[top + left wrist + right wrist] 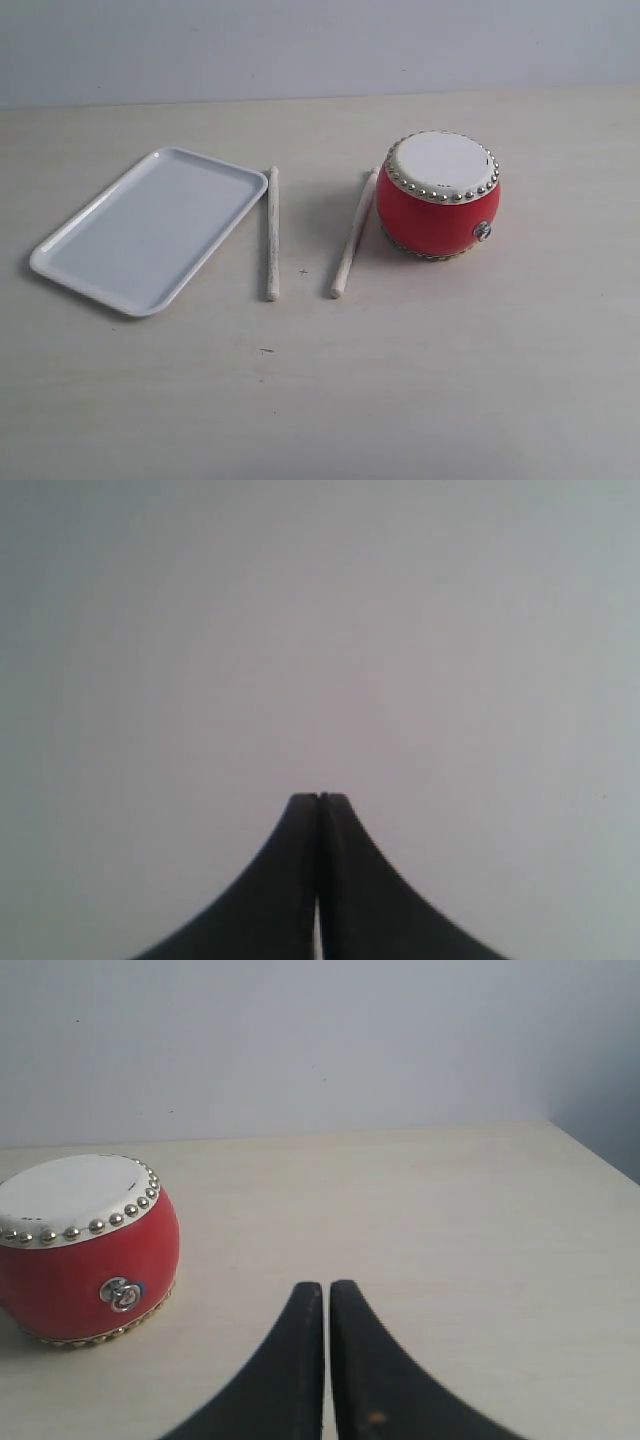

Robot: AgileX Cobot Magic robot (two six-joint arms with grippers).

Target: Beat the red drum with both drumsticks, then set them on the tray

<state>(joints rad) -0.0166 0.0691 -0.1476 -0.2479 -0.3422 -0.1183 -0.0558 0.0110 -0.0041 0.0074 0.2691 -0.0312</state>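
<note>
A small barrel-shaped red drum [438, 205], with a glossy body, a flat white head and a ring of silver studs, stands upright on the pale bench [450, 390], right of centre in the exterior view (a small metal ring shows on its near side). A flat white rectangular tray [150, 235] with rounded corners and a low rim lies well apart from it on the left, set at a slant.

Between tray and drum lie two thin pale wooden sticks. The first drumstick [272, 235] rests flat just beside the tray's right edge. The second drumstick [355, 235] lies at a slant, its far end right against the drum's side, though whether it touches cannot be told.

Neither arm appears in the exterior view. The left claw [320, 798] has its dark fingers pressed together on nothing, with only a plain grey surface before it. The right claw [326, 1285] is likewise drawn together with just a hairline slit. It pinches nothing and sits above the bench, with the drum near but apart.
</note>
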